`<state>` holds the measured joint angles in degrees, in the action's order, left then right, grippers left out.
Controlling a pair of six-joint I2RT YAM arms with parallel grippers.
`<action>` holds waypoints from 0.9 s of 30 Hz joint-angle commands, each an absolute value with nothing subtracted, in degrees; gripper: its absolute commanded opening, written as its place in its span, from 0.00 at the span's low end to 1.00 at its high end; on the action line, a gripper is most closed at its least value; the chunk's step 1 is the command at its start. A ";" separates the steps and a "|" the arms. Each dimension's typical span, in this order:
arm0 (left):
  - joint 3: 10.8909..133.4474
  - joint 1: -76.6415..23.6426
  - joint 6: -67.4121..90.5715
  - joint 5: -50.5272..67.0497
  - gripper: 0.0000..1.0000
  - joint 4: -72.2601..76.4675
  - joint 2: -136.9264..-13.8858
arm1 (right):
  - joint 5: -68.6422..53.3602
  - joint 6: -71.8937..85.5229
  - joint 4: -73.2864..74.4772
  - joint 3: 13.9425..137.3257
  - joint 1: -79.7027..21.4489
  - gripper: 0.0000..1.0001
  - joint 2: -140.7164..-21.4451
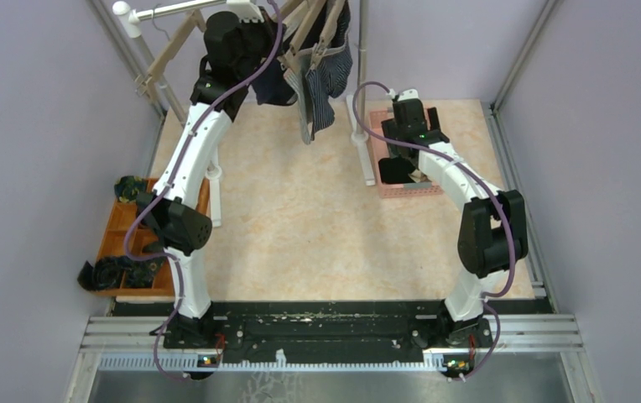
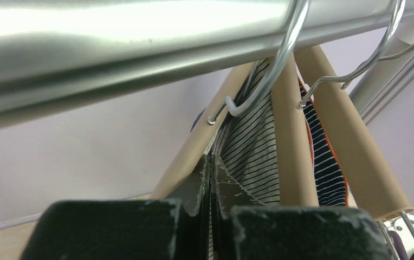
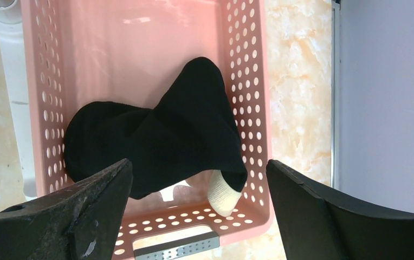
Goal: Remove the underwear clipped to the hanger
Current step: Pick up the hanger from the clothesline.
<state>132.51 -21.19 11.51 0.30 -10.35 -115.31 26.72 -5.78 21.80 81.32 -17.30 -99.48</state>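
Underwear [image 1: 321, 92] on hangers [image 2: 289, 141] looks soft, light, limp: pinch fabric near its top edge; left gripper [image 2: 210, 165] pressed closed, right gripper [image 3: 198, 165] spread wide.

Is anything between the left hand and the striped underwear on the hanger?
Nothing visible does. The shut left hand points straight at the striped underwear, which hangs between two wooden hanger arms that flank it closely, with the metal rail above.
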 commanded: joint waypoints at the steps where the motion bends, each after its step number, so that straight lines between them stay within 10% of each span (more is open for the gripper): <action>1: 133.75 -21.39 10.61 -0.36 0.00 -9.00 -115.53 | 27.69 -7.04 18.10 83.40 -18.22 0.93 -96.01; 11: 131.59 -21.42 9.03 0.72 0.02 -5.71 -113.53 | 28.55 -7.90 16.98 81.01 -18.70 0.94 -95.89; 16: 132.40 -21.53 9.14 3.21 0.38 -11.81 -109.54 | 28.50 -8.45 16.07 81.02 -18.72 0.95 -95.97; 27: 123.06 -22.32 8.33 -0.60 0.39 -10.93 -97.66 | 26.42 -8.70 14.79 81.98 -19.75 0.95 -97.45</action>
<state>123.70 -21.74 8.95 0.51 -12.99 -99.48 26.81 -8.40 18.17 80.99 -18.44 -99.46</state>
